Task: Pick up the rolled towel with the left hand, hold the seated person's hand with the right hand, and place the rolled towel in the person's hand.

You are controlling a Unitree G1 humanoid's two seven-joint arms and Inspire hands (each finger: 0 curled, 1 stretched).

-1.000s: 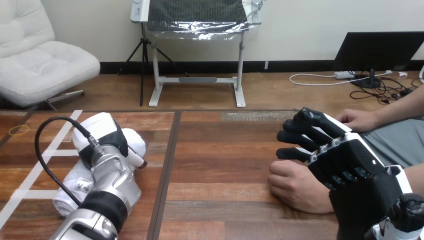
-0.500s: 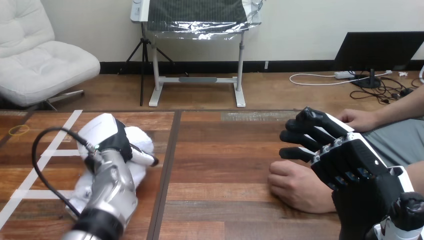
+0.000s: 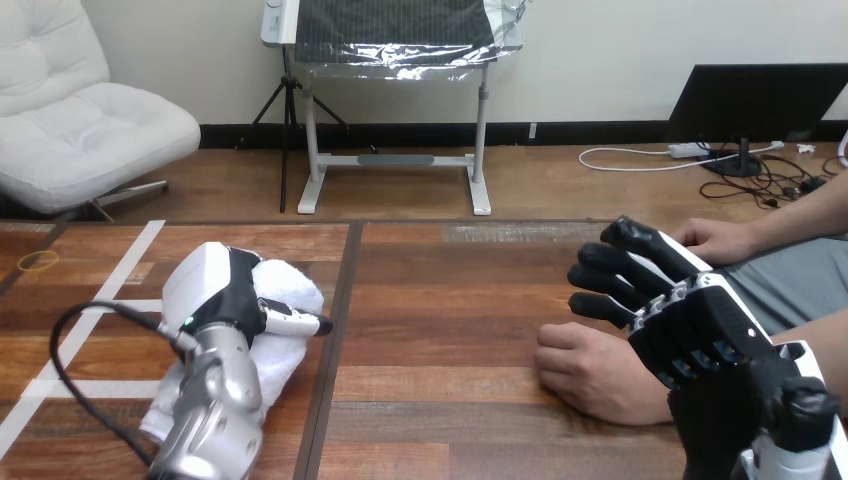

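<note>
The rolled white towel (image 3: 287, 292) lies slanted on the left half of the wooden table (image 3: 450, 300). My left hand (image 3: 222, 288) lies on top of it, fingers wrapped round the roll and the thumb (image 3: 297, 322) sticking out toward the table's middle. The towel's near end shows beside my forearm. The person's hand (image 3: 588, 368) rests as a loose fist on the table at the right. My right hand (image 3: 700, 325) is just to its right and above it, fingers straight and spread, pointing to the upper left, curled round nothing. I cannot tell whether it touches the fist.
The person's other hand (image 3: 716, 240) rests at the table's far right edge. White tape lines (image 3: 75, 345) cross the left end of the table, and a yellow rubber band (image 3: 38, 260) lies at the far left. A dark seam (image 3: 335, 340) splits the tabletop.
My left hand has moved right and a little nearer, and the towel has shifted and turned with it. My right hand has edged slightly right. The person's fist has stayed in place.
</note>
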